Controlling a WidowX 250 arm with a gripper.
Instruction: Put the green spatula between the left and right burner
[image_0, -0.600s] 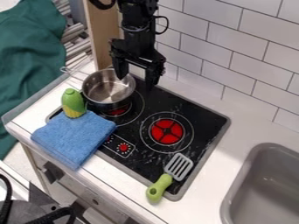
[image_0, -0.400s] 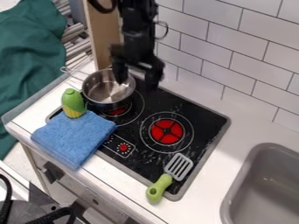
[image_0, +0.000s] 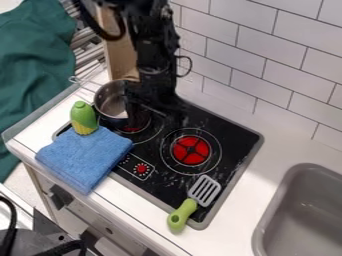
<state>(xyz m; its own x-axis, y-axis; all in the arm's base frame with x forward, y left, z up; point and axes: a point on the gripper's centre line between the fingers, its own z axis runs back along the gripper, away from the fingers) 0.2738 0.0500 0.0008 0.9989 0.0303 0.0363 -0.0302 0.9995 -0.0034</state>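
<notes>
Approach step, we reckon: gripper (image_0: 157, 119) upper centre, fingers spread, nothing held. Green spatula (image_0: 193, 203) lies lower centre, head on the stove (image_0: 232, 161). Next we go down-frame, grasp it, then set it between the burners.

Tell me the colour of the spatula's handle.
The spatula's handle is green, seen best in the current camera view.

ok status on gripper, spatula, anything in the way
Gripper open, empty, over stove. Green spatula below the right burner, handle over front edge. Pot beside gripper, possible snag.
</notes>
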